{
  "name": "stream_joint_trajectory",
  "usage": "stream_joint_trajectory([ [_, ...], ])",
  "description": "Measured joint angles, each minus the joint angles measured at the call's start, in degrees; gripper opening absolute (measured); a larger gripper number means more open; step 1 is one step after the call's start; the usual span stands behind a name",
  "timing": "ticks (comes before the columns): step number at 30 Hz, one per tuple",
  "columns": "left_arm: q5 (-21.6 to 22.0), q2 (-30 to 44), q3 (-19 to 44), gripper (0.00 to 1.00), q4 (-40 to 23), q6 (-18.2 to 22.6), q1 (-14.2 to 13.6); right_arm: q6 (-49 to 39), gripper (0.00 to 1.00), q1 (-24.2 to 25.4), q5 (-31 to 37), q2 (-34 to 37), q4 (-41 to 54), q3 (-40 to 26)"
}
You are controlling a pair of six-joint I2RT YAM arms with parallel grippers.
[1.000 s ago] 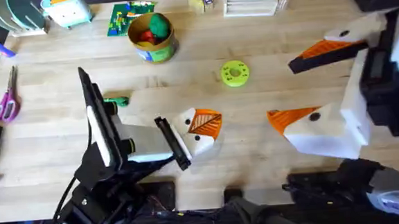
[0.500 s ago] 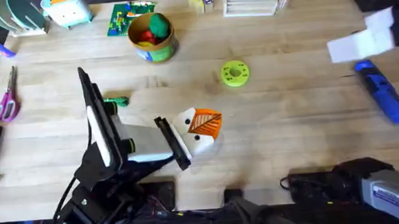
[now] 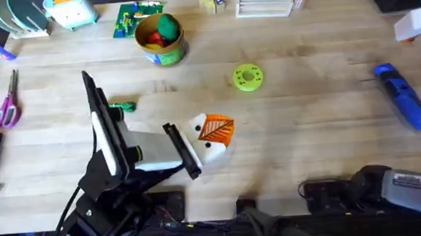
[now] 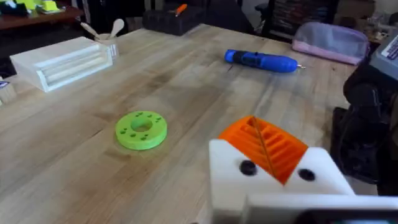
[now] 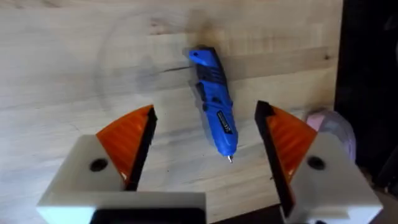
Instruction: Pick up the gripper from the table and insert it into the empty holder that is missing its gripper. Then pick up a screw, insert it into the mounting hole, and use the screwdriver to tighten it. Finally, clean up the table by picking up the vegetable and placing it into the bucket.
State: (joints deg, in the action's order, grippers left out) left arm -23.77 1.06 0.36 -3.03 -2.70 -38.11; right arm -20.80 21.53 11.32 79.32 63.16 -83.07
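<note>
Hovers over the bench (image 5: 74,50) with the right gripper (image 5: 205,115), its fingers (image 5: 127,140) spread wide and holding nothing. Straddles the screwdriver (image 5: 212,102), which lies flat on the wood, centred between the two fingers and below them. Looks set this way so that closing takes the blue handle across its width. Leaves the tool not yet gripped, so the tightening step seems only at its approach. Keeps the vegetable (image 3: 124,106) and the bucket (image 3: 160,39) far from these fingers, one inside the other.

On the wooden worktop (image 3: 306,127), the screwdriver (image 5: 214,121) is seen lying flat between the spread right fingers (image 5: 127,146).
</note>
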Motion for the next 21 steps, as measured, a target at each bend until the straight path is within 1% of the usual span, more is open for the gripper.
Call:
stream_joint_trajectory([
  [3,0.0,0.0,0.0,0.018,0.0,0.0,0.0,-0.8,0.992,4.1,-0.7,6.1,-0.2,0.0],
  [6,0.0,0.0,0.0,0.018,0.0,0.0,0.0,-3.3,0.992,6.3,-1.1,11.1,-0.5,0.0],
  [13,0.0,0.0,0.0,0.018,0.0,0.0,0.0,-13.9,0.99,7.1,-1.7,19.9,-2.1,0.0],
  [18,0.0,0.0,0.0,0.018,0.0,0.0,0.0,-16.7,0.992,8.4,-1.7,25.7,-3.8,0.0],
  [21,0.0,0.0,0.0,0.018,0.0,0.0,0.0,-17.4,0.992,8.7,-1.7,27.6,-3.4,0.0],
])
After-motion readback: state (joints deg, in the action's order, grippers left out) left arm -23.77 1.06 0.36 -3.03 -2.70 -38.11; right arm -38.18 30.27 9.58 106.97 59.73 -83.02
